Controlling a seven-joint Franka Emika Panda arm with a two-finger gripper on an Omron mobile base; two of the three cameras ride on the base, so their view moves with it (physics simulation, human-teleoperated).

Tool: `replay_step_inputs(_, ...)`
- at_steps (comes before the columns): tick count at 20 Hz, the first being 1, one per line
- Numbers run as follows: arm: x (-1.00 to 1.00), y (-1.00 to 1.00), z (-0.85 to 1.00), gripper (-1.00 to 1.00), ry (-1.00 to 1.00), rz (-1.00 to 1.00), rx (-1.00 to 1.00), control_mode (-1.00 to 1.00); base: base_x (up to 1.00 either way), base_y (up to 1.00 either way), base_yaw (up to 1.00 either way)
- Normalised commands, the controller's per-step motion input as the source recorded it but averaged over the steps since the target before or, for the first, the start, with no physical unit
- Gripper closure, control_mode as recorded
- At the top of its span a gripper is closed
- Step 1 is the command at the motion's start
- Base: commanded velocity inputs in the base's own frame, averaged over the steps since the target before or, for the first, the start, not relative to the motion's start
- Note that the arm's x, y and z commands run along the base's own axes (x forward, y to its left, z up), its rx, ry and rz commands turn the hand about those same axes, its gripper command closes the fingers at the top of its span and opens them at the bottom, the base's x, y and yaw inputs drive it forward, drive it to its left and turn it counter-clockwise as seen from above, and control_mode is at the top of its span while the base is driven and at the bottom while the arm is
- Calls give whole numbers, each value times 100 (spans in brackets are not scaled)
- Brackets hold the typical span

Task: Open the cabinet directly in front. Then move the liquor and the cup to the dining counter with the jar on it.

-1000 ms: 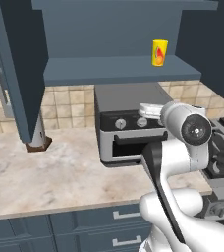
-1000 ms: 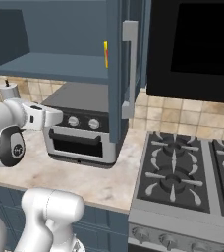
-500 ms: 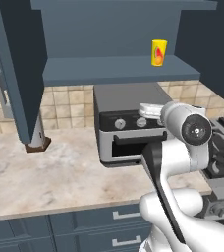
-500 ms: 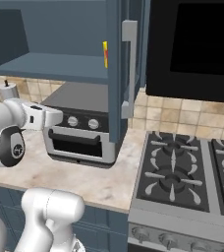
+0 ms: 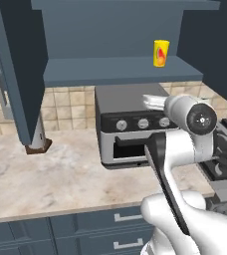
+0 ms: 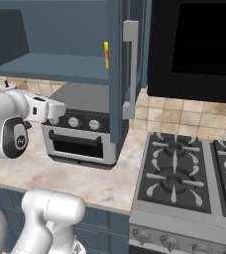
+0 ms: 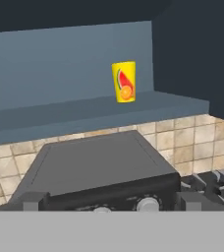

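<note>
Left base view shows a beige marbled counter (image 5: 60,179) bearing a grey toaster oven (image 5: 130,124), under the open dark blue-grey wall cabinet (image 5: 115,69); its shelf holds the small yellow cup (image 5: 160,53). Right base view adds a black stove (image 6: 184,173). Gripper jaws stand spread wide, holding nothing

Grey toaster oven (image 5: 133,130) on marbled counter (image 5: 51,179), gas stove (image 6: 189,173) alongside, perhaps a microwave (image 6: 199,44) above.
</note>
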Motion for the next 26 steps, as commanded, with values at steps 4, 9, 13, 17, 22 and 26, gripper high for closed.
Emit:
replay_step_inputs(4,10,-1,91,-100,21,-2,0,-100,0,0,0)
replay_step_inputs(9,0,-1,71,-100,25,0,0,-100,0,0,0)
replay_step_inputs(13,0,-4,34,-100,19,0,-6,-100,0,0,0)
replay_step_inputs(17,7,-3,0,-100,8,4,-7,-100,0,0,0)
replay_step_inputs(22,12,-35,-5,-100,-7,8,-3,-100,0,0,0)
replay_step_inputs(26,9,-61,-12,-100,-15,12,-1,-100,0,0,0)
